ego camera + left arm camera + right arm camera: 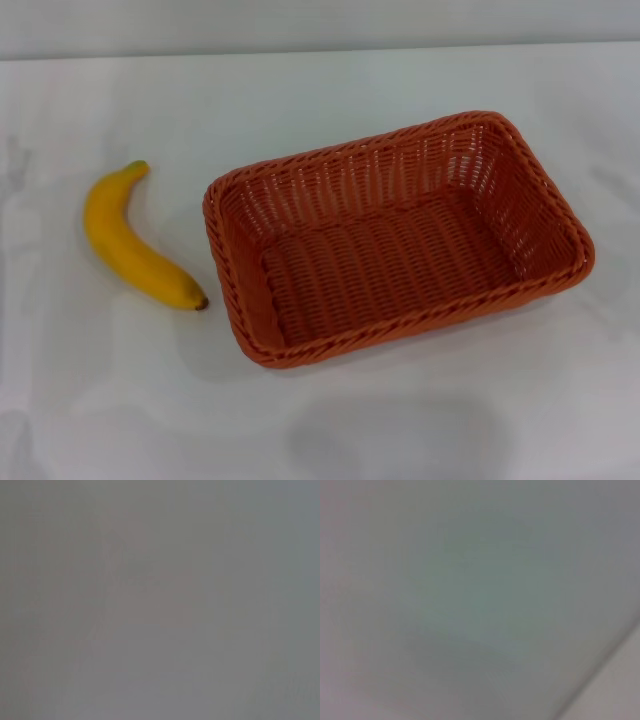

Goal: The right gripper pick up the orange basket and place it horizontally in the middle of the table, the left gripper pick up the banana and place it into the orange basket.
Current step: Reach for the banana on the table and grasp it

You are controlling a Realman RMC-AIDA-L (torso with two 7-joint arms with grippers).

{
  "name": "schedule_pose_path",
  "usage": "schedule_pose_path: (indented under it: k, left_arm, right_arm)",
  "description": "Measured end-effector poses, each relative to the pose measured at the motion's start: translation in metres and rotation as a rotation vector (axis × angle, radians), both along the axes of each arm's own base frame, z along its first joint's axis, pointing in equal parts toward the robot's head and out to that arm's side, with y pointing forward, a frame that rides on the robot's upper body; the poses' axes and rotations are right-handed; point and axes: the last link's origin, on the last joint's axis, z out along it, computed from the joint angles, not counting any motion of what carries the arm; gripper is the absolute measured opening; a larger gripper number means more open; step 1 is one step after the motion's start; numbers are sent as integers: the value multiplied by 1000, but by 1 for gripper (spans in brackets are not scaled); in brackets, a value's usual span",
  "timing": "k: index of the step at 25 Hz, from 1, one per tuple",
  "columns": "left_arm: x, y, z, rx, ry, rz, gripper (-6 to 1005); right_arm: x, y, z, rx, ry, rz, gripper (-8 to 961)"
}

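Basket: rectangular orange woven wicker basket (400,235), upright, nothing inside, mid-right on plain white table (320,420), long side slightly skewed.
Banana: curved yellow banana, greenish stem, dark tip (135,240), flat on table just left of basket, not touching.
Grippers: L + R both out of view; claw state can't tell.
Wrist views: blank grey only.

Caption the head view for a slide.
Empty orange basket on the white table, slightly askew; banana lying apart beside it.
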Motion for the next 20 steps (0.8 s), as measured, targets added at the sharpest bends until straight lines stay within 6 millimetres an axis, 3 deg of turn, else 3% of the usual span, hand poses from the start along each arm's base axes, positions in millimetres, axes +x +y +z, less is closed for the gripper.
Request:
schedule_pose_path:
  k: [5, 9, 12, 20]
  left_arm:
    - [0, 0, -1, -1, -2, 3, 865]
    - [0, -1, -2, -2, -5, 1, 865]
    - [0, -1, -2, -4, -5, 1, 865]
    - [-1, -5, -11, -28, -31, 8, 864]
  right_arm:
    - [13, -6, 15, 157, -55, -5, 843]
    - [22, -7, 15, 236, -121, -26, 843]
    - [40, -3, 7, 348, -287, -87, 843]
    - [46, -4, 2, 676, -640, -62, 843]
